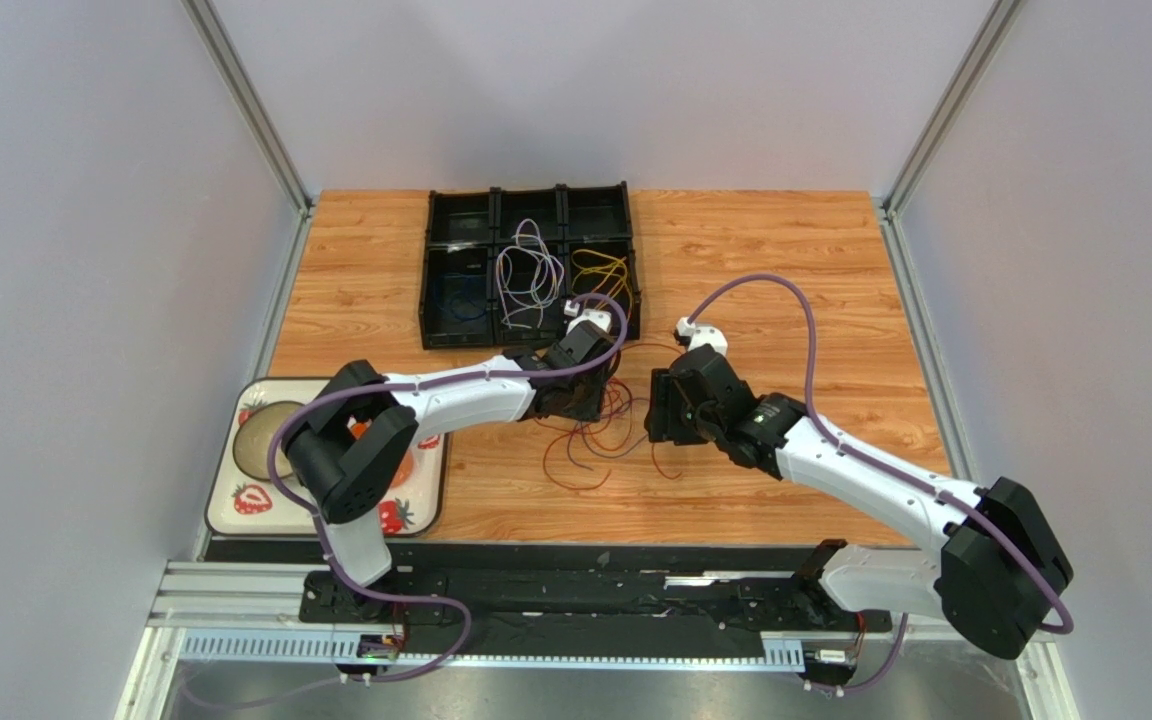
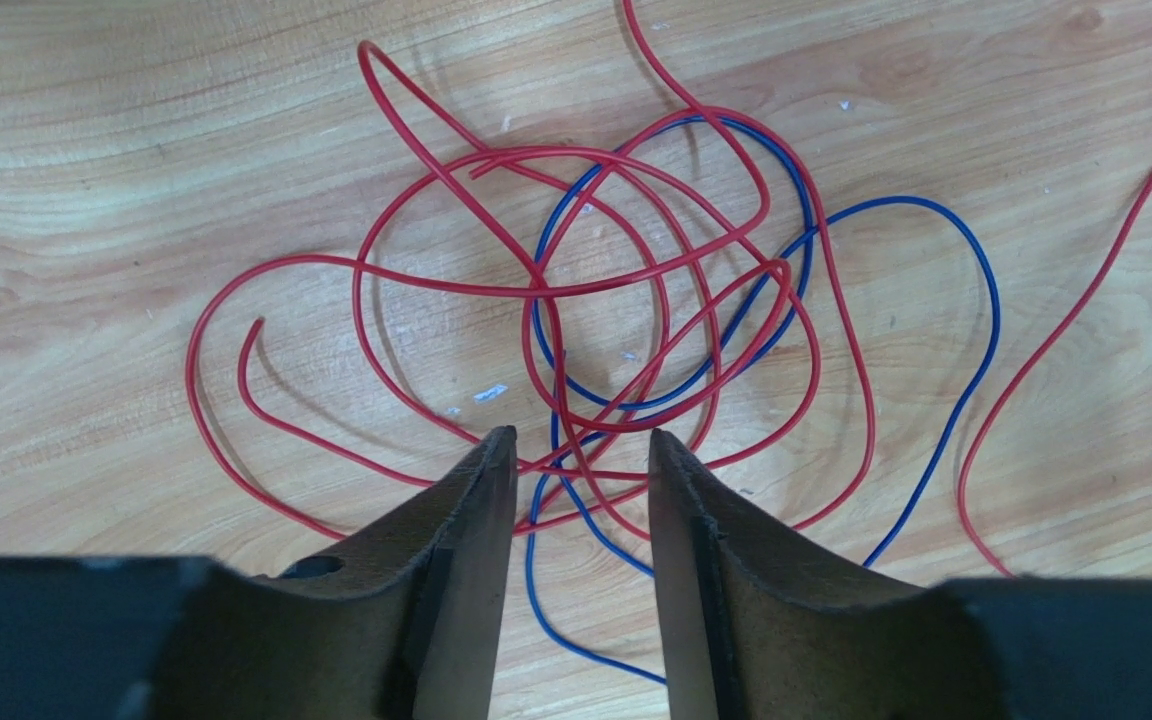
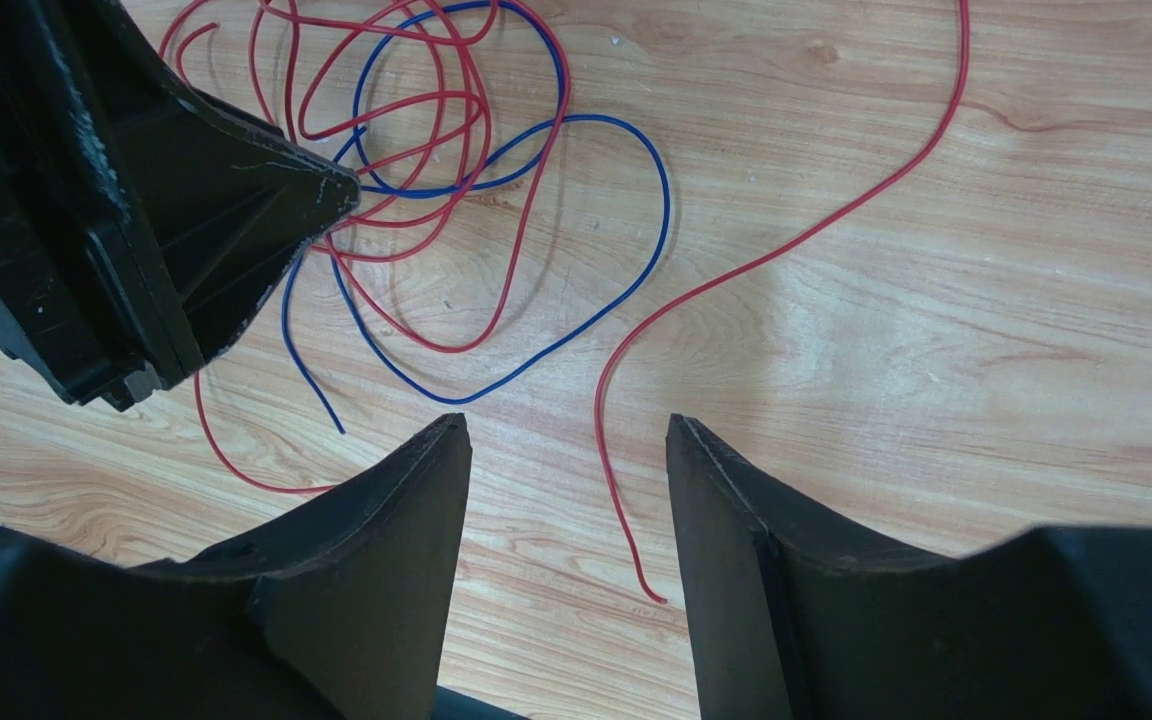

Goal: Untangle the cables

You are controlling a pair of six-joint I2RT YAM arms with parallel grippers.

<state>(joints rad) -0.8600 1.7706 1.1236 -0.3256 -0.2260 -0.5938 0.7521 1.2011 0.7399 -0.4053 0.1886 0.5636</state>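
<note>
A tangle of red cables (image 2: 537,282) and a blue cable (image 2: 530,563) lies on the wooden table (image 1: 778,255), between the two grippers in the top view (image 1: 585,447). My left gripper (image 2: 582,443) is open and low over the tangle, with red and blue strands on the table running between its fingertips. My right gripper (image 3: 567,428) is open and empty. The loose end of one long red cable (image 3: 615,494) lies on the table between its fingers, and a blue loop (image 3: 666,203) lies ahead of them. In the top view the grippers stand close together, the left (image 1: 585,393) and the right (image 1: 662,408).
A black compartment tray (image 1: 455,278) stands at the back, with white and lilac wires (image 1: 530,278) in one cell and yellow wires (image 1: 602,275) in the cell to the right. A plate on a strawberry mat (image 1: 259,443) lies at the near left. Walls close in both sides.
</note>
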